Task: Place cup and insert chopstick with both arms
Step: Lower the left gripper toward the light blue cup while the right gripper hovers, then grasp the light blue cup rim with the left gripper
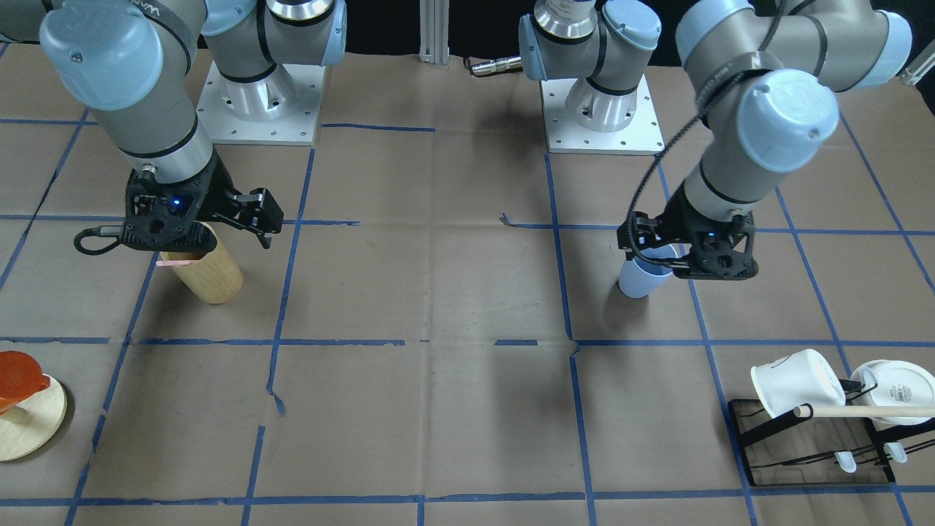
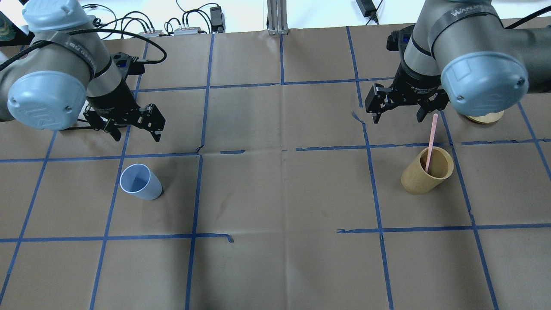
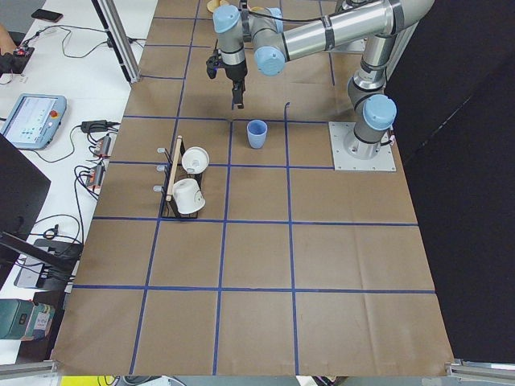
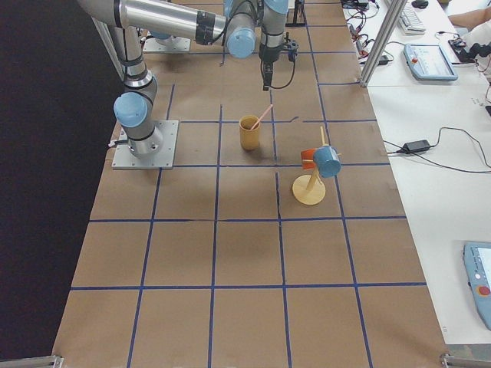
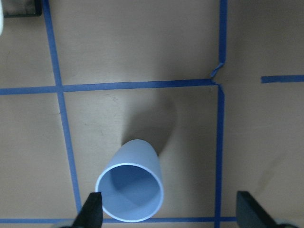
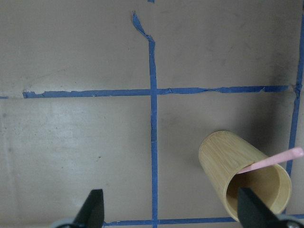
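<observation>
The pale-blue cup [image 2: 140, 182] stands upright on the table, apart from both grippers. It also shows in the front view [image 1: 641, 276] and in the left wrist view [image 5: 130, 190]. My left gripper [image 2: 133, 125] is open and empty, hovering above and just behind the cup. One pink chopstick [image 2: 430, 140] leans inside a tan wooden cylinder [image 2: 424, 172]. My right gripper [image 2: 398, 113] is open and empty, above and behind the cylinder. The right wrist view shows the cylinder [image 6: 237, 175] and the chopstick [image 6: 275, 159] near the right finger.
A black rack [image 1: 811, 438] with white mugs [image 1: 796, 380] and a pale wooden rod [image 1: 869, 411] stands on the left arm's side. A round wooden stand [image 1: 25, 420] with an orange piece stands on the right arm's side. Blue tape lines grid the brown table.
</observation>
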{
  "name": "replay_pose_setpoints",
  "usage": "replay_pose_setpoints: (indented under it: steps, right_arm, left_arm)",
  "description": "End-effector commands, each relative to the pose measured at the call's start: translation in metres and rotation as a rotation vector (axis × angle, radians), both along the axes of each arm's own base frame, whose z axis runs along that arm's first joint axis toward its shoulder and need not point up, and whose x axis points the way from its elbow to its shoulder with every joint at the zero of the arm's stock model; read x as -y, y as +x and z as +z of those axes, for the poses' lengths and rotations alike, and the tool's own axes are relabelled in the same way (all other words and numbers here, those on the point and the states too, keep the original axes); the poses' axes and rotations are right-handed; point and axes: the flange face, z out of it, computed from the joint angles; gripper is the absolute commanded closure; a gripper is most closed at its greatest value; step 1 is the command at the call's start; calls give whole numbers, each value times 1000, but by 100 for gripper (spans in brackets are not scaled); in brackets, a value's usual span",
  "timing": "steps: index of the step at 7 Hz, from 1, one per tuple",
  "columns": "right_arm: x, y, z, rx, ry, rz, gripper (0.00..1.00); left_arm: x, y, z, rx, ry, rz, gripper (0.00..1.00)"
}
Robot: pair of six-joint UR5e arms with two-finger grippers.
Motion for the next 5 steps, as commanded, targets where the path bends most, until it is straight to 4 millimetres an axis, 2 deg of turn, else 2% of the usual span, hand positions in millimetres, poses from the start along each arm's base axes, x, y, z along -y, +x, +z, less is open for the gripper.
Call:
replay_pose_setpoints:
  steps: [1, 2, 3, 4, 5]
  right_arm:
    - [0, -28, -3, -6, 66, 59, 0]
    - [0, -58, -6, 8, 109, 70, 0]
    - [0, -74, -7, 10, 121, 50, 0]
    - [-2, -76, -11, -10, 137, 51, 0]
    - [4, -80, -17, -28, 152, 61, 0]
  left_arm:
    - [-11, 69, -35, -22, 8, 0, 1]
    - [-21, 75, -53, -23, 6, 18, 1]
    - [-37, 68, -70, -37, 33, 21, 1]
    - [-38, 72, -80, -32, 23, 19, 1]
    - [-37, 72, -84, -28, 20, 26, 1]
